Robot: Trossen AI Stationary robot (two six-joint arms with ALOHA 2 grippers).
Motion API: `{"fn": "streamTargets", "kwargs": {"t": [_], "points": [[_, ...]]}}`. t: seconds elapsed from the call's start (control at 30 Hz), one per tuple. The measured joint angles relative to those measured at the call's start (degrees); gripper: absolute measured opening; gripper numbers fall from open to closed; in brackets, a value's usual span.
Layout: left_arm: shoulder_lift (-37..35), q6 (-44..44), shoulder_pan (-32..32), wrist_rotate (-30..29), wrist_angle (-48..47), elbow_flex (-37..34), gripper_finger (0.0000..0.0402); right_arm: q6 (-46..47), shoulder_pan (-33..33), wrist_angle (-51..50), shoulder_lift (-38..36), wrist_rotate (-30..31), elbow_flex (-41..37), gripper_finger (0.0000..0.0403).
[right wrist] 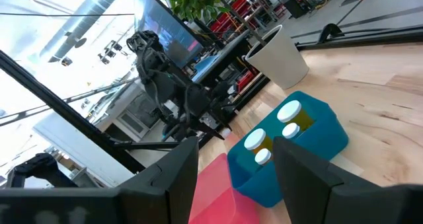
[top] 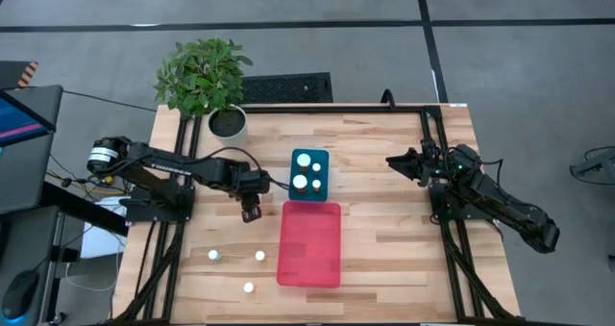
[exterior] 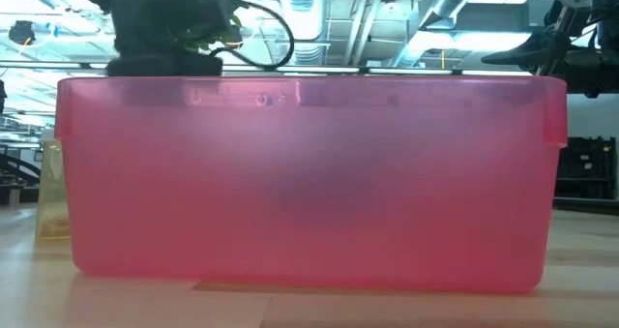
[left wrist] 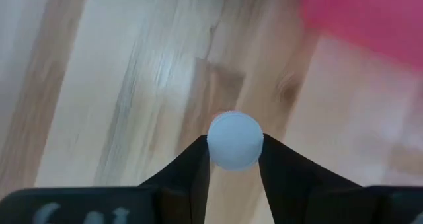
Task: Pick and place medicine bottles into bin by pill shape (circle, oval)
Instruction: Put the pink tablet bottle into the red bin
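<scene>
My left gripper (top: 252, 212) points steeply down over the table just left of the pink bin (top: 309, 244), shut on a medicine bottle whose round white cap (left wrist: 234, 140) fills the gap between its fingers. Three more white-capped bottles stand on the wood near the front left (top: 213, 256), (top: 259, 256), (top: 248, 288). The blue bin (top: 309, 175) behind the pink one holds four white-capped bottles (right wrist: 289, 110). My right gripper (right wrist: 234, 178) waits open at the table's right side (top: 408, 161), holding nothing. My left gripper pinches the bottle by the rim of its white cap (left wrist: 218, 145), one finger (left wrist: 192, 171) on each side. The fingers come from above, pointing steeply down. The cap hides the bottle's body, but the bottle is lifted off the table.
A potted plant in a white pot (top: 228, 122) stands at the far left corner, and a keyboard (top: 286, 87) lies beyond the far edge. In the low view the pink bin (exterior: 309, 173) blocks nearly everything. Bare wood (top: 394, 239) lies right of the bins.
</scene>
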Motion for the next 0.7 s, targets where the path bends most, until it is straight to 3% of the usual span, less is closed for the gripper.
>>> {"fn": "streamTargets", "kwargs": {"t": [0.33,0.7], "points": [[1.7,-7.6,0.0,0.2,-2.2,21.0,0.0106,-0.1,0.0,0.0,0.0,0.0,0.0,0.0205],[23.0,5.7,-1.2,4.3,-3.5,42.0,0.0106,0.0,0.0,0.0,0.0,-0.1,0.0,0.0205]]}}
